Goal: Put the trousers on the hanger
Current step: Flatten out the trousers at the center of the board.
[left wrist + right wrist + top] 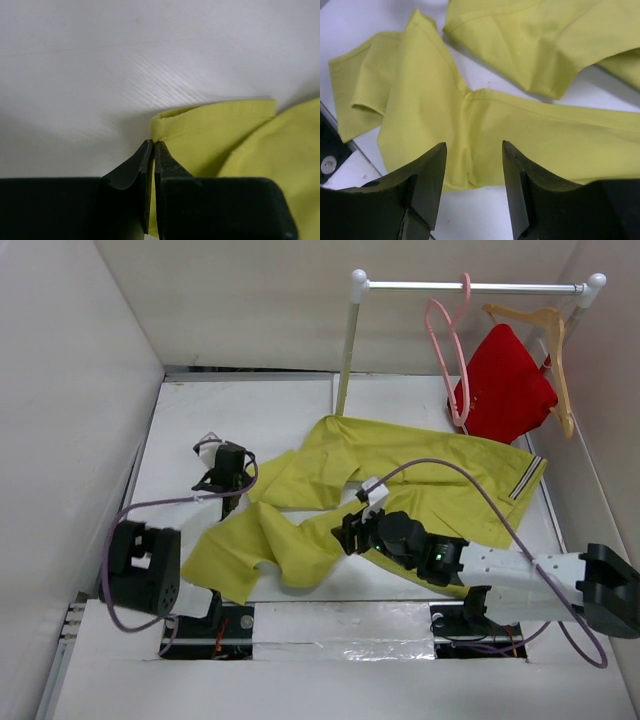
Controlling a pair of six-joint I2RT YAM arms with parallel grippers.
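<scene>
Trousers [420,465], seen from overhead, lie sprawled on the table [250,410], well apart from the pink hanger [465,288] hooked on the rail [520,286], so I judge this is the spreading-out step. From the left wrist, my left claw [152,145] has its jaws together at a leg hem, pinching it I think, though the bite itself is hidden. From the right wrist, my right claw [474,150] stands apart over a fold, holding nothing. Next I need to draw the leg out with my left claw, straightening it on the table.

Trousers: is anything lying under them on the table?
Only bare white table shows around the trousers. Anything beneath the cloth is covered, so I cannot tell.
</scene>
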